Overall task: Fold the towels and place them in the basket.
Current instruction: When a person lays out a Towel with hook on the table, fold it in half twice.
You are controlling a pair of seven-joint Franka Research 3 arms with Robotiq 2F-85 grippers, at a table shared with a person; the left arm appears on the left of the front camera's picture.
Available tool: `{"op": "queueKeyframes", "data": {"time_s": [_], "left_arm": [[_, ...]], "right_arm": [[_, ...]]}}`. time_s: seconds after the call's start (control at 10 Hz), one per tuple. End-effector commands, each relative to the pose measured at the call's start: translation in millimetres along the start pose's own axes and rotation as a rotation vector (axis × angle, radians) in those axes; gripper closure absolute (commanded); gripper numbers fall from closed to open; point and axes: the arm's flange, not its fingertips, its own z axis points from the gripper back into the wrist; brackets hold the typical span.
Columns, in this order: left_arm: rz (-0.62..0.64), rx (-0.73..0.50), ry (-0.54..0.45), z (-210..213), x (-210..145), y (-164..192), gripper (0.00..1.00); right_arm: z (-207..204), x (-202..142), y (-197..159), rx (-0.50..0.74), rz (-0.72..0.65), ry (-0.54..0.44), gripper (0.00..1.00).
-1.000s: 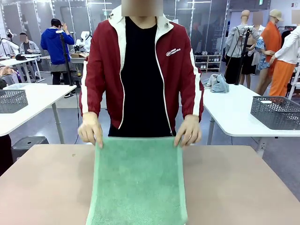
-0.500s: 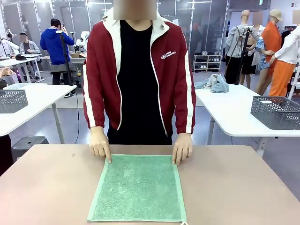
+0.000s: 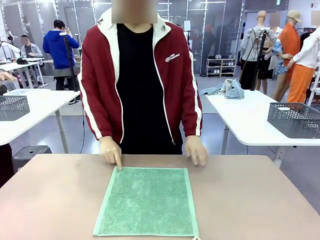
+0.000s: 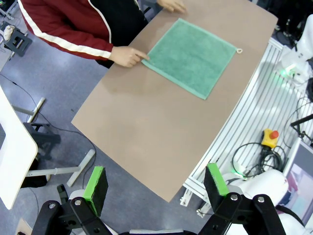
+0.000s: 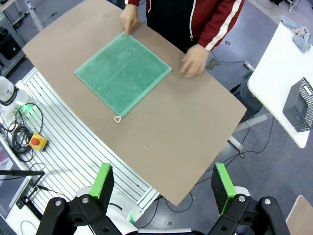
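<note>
Folding not begun. Green towel (image 3: 146, 202) lies flat, centre of tabletop (image 3: 250, 200), person's hand (image 3: 111, 151) at its 11 o'clock corner. My left pincer (image 4: 155, 181) and right pincer (image 5: 162, 180) hang spread, empty, well above. Next: pinch the 5 and 7 o'clock corners.

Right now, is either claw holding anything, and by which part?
Nothing held: left claw and right claw are both open above the table. The green towel lies flat; the person's hand presses one far corner.
</note>
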Motion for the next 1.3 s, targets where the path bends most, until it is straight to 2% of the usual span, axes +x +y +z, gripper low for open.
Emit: {"op": "queueKeyframes", "data": {"time_s": [0.0, 0.1, 0.4, 0.7, 1.0, 1.2], "left_arm": [[-0.016, -0.010, -0.010, 0, 2, -1, 0.00], [0.000, 0.000, 0.000, 0, 0, 0, 0.00], [-0.206, -0.041, 0.144, -36, 61, -2, 0.00], [-0.445, -0.163, 0.304, -110, 123, -26, 0.00], [-0.683, -0.237, 0.379, -183, 148, -67, 0.00], [-0.779, -0.210, 0.394, -214, 155, -93, 0.00]], "right_arm": [[-1, 1, 0, 0.007, 0.005, -0.004, 0.00], [0, 0, 0, 0.000, 0.000, 0.000, 0.00], [-36, 36, 13, 0.058, 0.167, 0.122, 0.00], [-108, 74, 50, 0.170, 0.363, 0.270, 0.00], [-182, 88, 88, 0.263, 0.541, 0.372, 0.00], [-219, 95, 105, 0.292, 0.607, 0.439, 0.00]]}}
